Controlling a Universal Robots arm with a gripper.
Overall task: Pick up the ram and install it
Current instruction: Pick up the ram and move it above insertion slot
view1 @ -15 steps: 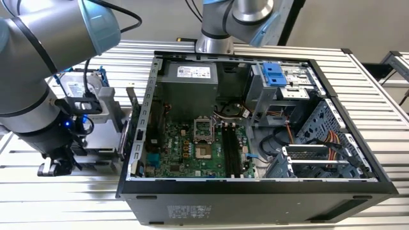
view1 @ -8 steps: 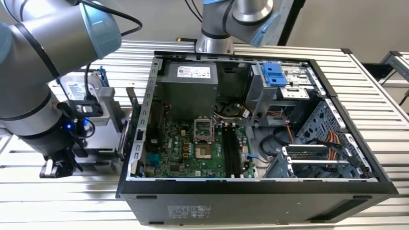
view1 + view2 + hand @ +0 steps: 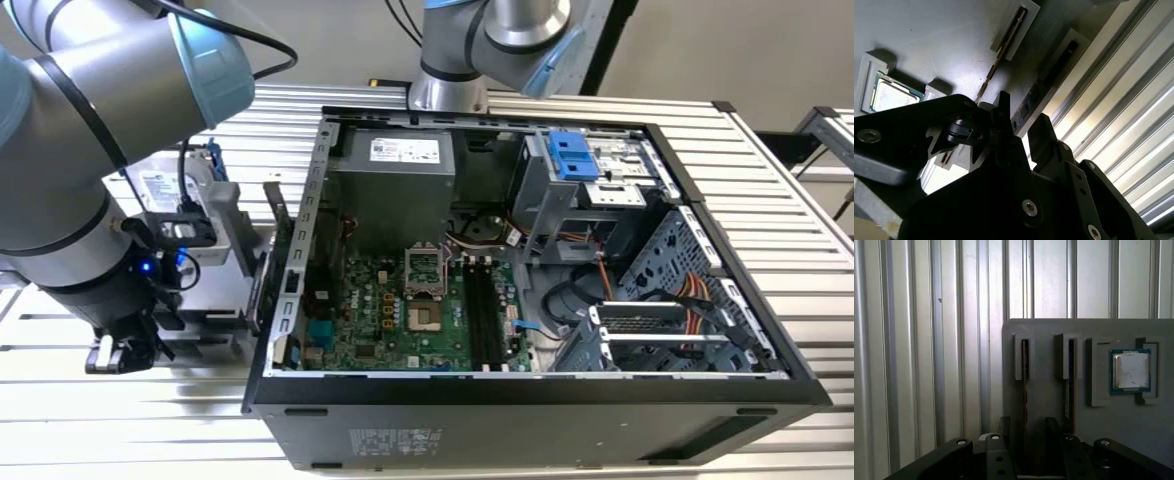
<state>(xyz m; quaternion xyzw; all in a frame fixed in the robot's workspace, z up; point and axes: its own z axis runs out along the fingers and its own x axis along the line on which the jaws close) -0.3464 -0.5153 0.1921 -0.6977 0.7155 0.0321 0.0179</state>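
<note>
Pincer [image 3: 1027, 424] gapes astride the ram [image 3: 1025, 380], which I see edge-on, thin, brown; exterior view adds the computer case [image 3: 534, 420].

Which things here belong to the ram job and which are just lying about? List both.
Job: ram in the grey holder; pincer, open astride it; motherboard memory slots.
Lying about: processor chip; second stick in the next slot; hard drive.

Two ram sticks [image 3: 1025, 390] [image 3: 1070, 385], one processor chip [image 3: 1130, 371], one computer case [image 3: 534, 410]
</note>
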